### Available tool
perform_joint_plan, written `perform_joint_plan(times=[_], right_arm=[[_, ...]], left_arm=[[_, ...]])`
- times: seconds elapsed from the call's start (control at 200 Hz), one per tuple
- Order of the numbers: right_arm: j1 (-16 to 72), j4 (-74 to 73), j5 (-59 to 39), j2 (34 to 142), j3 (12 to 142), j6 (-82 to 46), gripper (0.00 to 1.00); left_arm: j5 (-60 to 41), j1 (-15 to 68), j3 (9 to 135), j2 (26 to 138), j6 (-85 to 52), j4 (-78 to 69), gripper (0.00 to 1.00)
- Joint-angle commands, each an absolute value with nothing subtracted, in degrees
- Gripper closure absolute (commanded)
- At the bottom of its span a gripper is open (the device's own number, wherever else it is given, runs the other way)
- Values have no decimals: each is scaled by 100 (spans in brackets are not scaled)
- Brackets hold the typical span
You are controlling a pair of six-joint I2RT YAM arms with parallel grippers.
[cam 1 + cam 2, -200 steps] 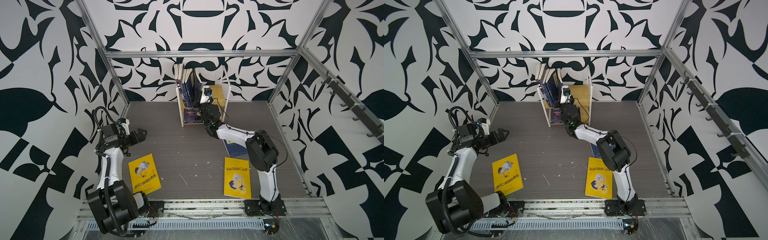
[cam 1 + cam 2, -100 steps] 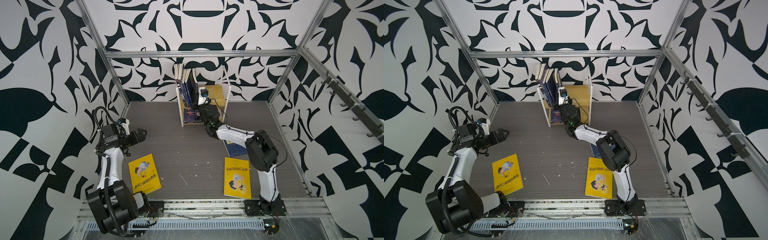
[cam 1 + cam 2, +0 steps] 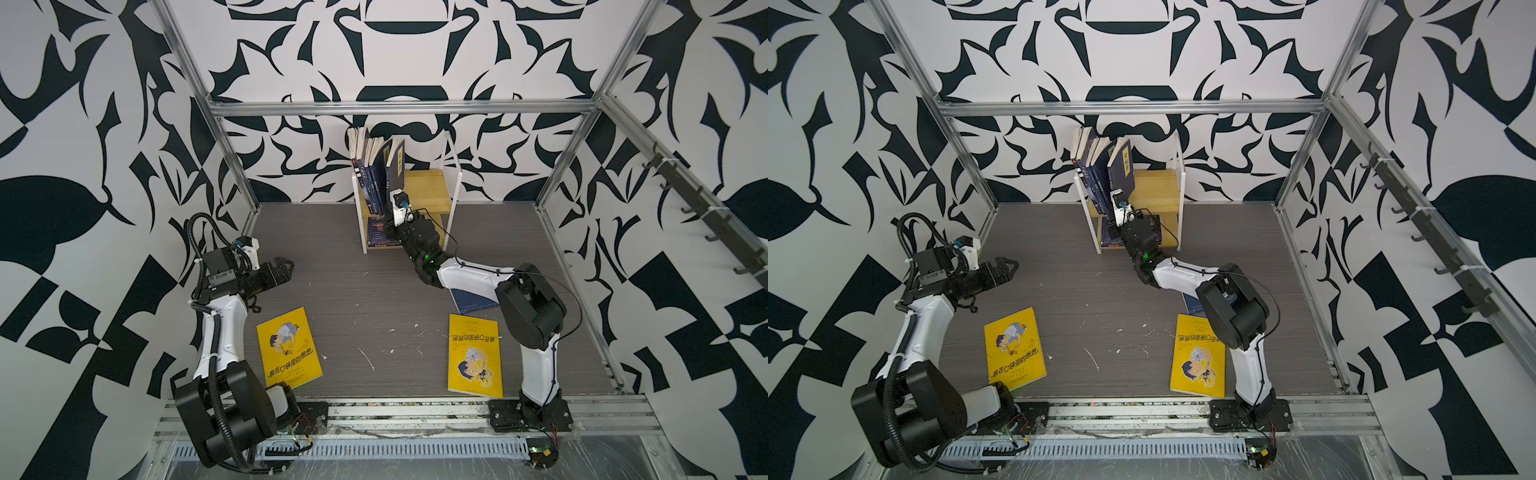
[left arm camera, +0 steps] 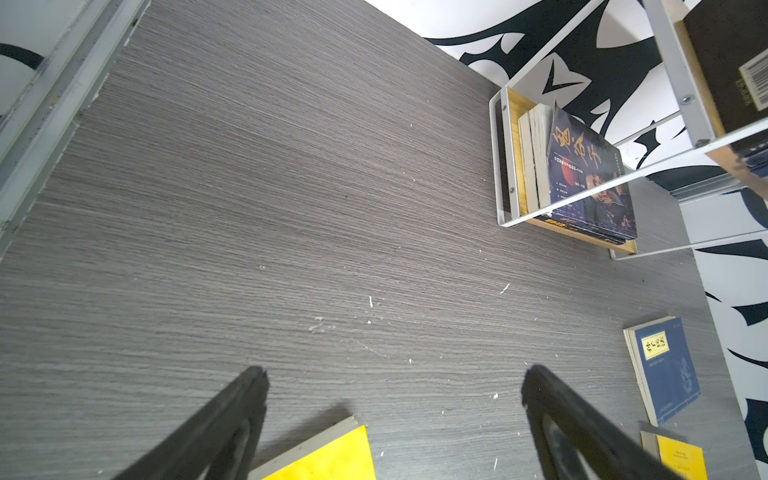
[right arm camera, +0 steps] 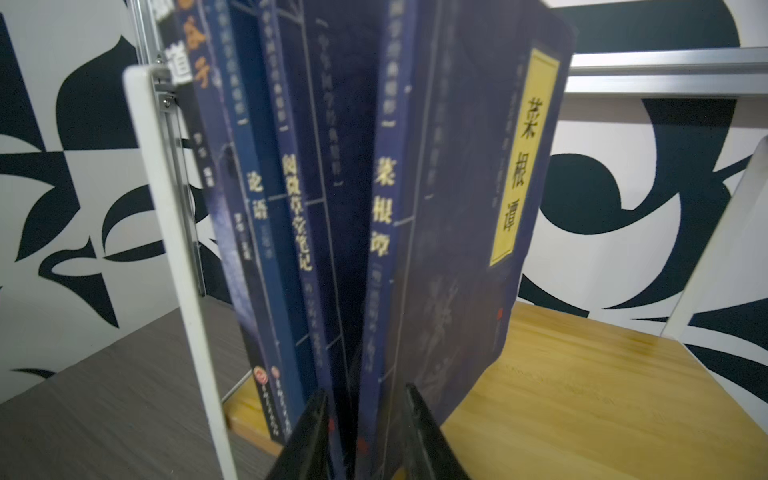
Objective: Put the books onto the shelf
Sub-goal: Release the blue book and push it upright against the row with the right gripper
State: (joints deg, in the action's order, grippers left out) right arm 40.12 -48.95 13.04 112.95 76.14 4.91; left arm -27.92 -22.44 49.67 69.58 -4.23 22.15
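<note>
The shelf [image 3: 428, 187] stands at the back wall. On its top board several navy books [image 3: 376, 166] stand upright at the left end. The rightmost one, a navy book with a yellow title label [image 5: 478, 208], rests on the wooden board. My right gripper [image 5: 365, 390] straddles its lower spine, jaws apart, with a gap on one side. Two yellow cartoon books [image 3: 289, 347] [image 3: 475, 355] lie flat at the front. Another navy book [image 3: 471, 301] lies partly under my right arm. My left gripper [image 3: 286, 266] hovers open and empty above the floor at the left.
More books lie stacked on the shelf's lower board [image 4: 590, 183]. The top board's right half [image 5: 602, 395] is bare wood. The white frame post [image 5: 174, 249] stands close to the left of the standing books. Patterned walls and metal rails enclose the grey floor [image 3: 353, 291].
My right gripper's jaws have parted from the navy book on the top board, and the book's far edge has swung away from the row. The left arm has not moved.
</note>
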Motion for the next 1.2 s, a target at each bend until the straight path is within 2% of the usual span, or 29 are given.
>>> perform_joint_plan(times=[0.0,0.315,0.42,0.52,0.685,1.01,1.195], right_arm=[[4112,-4986,1160,10748,7352,622,66],[4049,-4687,1192,10092,6657,833,65],[3935,-4576,1344,9846,6437,767,70],[3762,-4365,1515,9772,6485,728,82],[3425,-3756,1962,10225,7346,492,100],[2943,-2991,1771,11936,9759,-68,100],[2900,-2703,1392,12572,10882,-128,100]], left_arm=[[-2812,-2243,5060,6962,-412,2307,0],[-2835,-2241,5126,7018,-457,2329,0],[-2821,-2248,5124,7007,-440,2355,0],[-2805,-2257,5108,7020,-415,2347,0],[-2856,-2250,5144,7040,-499,2339,0],[-2866,-2246,5169,6883,-556,2465,0],[-2867,-2232,5266,6992,-568,2541,0]])
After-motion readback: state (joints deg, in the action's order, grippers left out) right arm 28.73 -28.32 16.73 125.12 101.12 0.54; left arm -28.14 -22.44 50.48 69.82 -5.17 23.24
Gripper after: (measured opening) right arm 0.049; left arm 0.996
